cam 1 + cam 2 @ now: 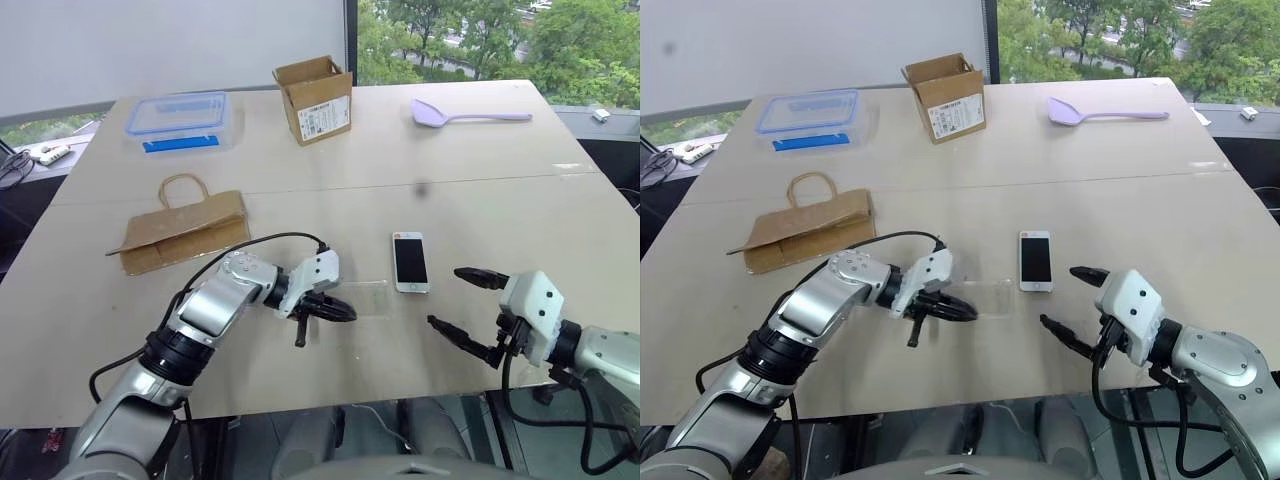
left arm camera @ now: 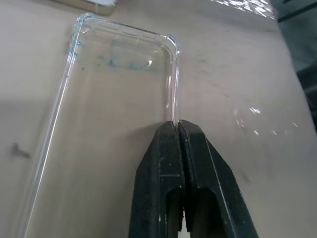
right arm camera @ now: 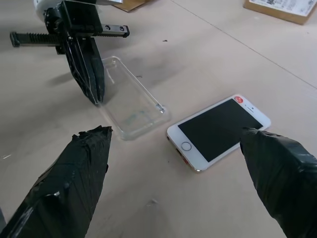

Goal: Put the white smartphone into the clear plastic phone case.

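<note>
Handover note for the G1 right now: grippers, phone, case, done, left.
Left gripper: shut on the side wall of the clear phone case, which lies flat on the table.
Right gripper: open, empty, just right of the white smartphone.
Phone: screen up on the table, right of the case, apart from it.
Done: case pinned.
Left: pick up the phone, seat it in the case.
</note>
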Controlling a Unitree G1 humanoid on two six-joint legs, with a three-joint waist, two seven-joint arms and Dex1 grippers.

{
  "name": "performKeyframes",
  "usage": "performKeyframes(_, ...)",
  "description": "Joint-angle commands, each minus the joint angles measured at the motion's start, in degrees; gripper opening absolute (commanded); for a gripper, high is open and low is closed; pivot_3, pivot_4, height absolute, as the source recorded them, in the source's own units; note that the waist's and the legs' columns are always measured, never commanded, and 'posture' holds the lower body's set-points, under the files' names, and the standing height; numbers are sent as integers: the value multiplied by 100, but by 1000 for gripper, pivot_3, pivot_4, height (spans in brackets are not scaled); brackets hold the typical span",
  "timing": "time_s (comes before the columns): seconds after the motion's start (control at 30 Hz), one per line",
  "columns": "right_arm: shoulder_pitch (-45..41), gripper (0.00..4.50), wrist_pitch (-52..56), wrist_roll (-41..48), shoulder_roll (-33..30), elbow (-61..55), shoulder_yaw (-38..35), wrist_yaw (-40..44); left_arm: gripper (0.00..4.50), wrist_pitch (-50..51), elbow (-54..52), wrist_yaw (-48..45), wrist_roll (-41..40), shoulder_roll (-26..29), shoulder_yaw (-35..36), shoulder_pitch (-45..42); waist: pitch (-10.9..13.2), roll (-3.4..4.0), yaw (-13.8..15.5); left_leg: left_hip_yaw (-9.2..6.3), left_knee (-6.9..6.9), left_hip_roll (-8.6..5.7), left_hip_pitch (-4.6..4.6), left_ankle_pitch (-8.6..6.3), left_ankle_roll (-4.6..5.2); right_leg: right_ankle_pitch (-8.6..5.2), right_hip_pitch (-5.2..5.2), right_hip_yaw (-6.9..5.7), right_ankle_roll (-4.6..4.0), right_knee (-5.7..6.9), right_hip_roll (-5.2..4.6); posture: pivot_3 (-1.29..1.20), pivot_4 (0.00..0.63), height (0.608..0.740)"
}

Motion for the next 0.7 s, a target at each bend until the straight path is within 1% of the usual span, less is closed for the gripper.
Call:
performKeyframes(0.03,-257,4500,235,163,178,-125,67,-238,17,38,25,488,261,-157,-44,-57,-1,1,11,0,1,-1,2,0,0,0,1,1,0,3,-1,0,150,740)
performKeyframes(0.1,-402,4500,404,277,305,-91,114,-344,17,147,59,598,259,-232,-35,-91,-1,1,39,-3,1,-2,6,0,0,-1,7,-1,1,3,-2,0,150,740)
performKeyframes(0.27,-580,4500,394,112,347,0,281,-370,17,281,326,743,322,-476,-153,-381,-1,1,121,-3,9,-7,17,1,0,-1,18,-1,2,8,-2,0,150,740)
performKeyframes(0.5,-648,4500,395,107,333,72,267,-391,17,169,624,764,427,-876,-377,-671,-1,1,136,-5,9,-10,20,2,0,-2,21,-2,3,7,-3,0,150,740)
performKeyframes(0.7,-713,4500,663,71,337,166,263,-587,17,16,874,732,534,-1013,-477,-775,-1,1,140,-8,9,-16,19,2,-1,-2,22,-3,4,7,-8,0,150,740)
